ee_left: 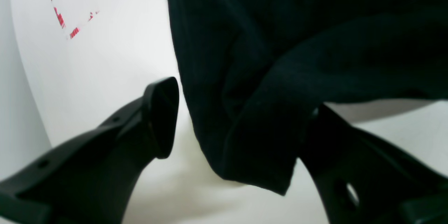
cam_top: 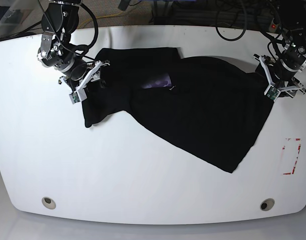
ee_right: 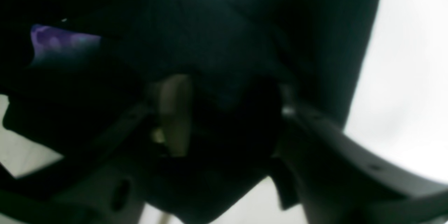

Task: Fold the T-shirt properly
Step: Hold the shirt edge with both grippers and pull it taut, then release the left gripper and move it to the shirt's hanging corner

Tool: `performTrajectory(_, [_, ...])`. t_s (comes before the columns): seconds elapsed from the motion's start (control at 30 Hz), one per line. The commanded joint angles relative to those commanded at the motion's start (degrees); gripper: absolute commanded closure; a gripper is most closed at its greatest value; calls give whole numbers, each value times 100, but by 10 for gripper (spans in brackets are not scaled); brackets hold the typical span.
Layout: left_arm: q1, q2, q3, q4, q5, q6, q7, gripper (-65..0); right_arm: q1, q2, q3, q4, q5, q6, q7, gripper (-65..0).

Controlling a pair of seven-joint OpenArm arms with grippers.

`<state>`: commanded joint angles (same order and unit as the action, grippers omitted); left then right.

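The black T-shirt point(cam_top: 193, 110) lies crumpled across the white table, with its purple inner patch point(cam_top: 158, 81) showing near the collar. My right gripper point(cam_top: 87, 79) is at the shirt's left end. In the right wrist view black cloth point(ee_right: 224, 49) fills the narrow gap between its fingers point(ee_right: 175, 112), and the purple patch point(ee_right: 59, 42) shows at upper left. My left gripper point(ee_left: 241, 126) stands open at the shirt's right end point(cam_top: 265, 80). A hem corner point(ee_left: 259, 161) hangs between its fingers and drapes over the right one.
A red-and-white marked rectangle point(cam_top: 291, 156) lies on the table by the right edge, also seen as tape point(ee_left: 59, 17) in the left wrist view. The table's rounded front edge point(cam_top: 153, 220) has two round holes. Cables lie behind the back edge.
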<state>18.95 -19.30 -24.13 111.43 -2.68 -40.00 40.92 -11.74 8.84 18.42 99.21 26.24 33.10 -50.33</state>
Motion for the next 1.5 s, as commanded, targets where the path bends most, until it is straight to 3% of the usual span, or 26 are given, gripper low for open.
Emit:
performTrajectory(0.1, [0,9,-9,18,-79,0,0,-376,9,0,9,-79,0,0,0,-225])
performTrajectory(0.23, [0,-35,-132,18,-677,0,0,-378,-9,-9,9,-26,0,0,0,-206])
performTrajectory(0.37, [-18,-35,-554,18,-1327,0,9,-379,-9,0,9,-9,35,0,0,0])
performTrajectory(0.57, [-519,9,-1002,18,-1934,0,281,-379,-141,9,9,492,0,0,0,0])
performTrajectory(0.73, [-967,-62,-1231,62,-2549,0,1187,-379,-211,9,9,1002,0,0,0,0])
performTrajectory(0.77, [-949,-264,-1213,132,-2646,0,1292,-379,-220,9,9,1073,0,0,-9,0])
performTrajectory(0.9, [-686,-967,-914,237,-2611,0,1354,-378,-220,9,18,1134,0,0,-9,0])
performTrajectory(1.07, [-26,-1248,-1389,220,-2593,0,1345,-378,-220,0,26,1108,0,0,-9,0])
performTrajectory(1.33, [853,-1662,-1424,220,-2593,0,1345,-385,-202,-35,0,1099,0,0,-9,0])
performTrajectory(1.5, [1090,-1741,-1204,229,-2602,0,1354,-547,-176,-35,0,1099,0,0,-9,0])
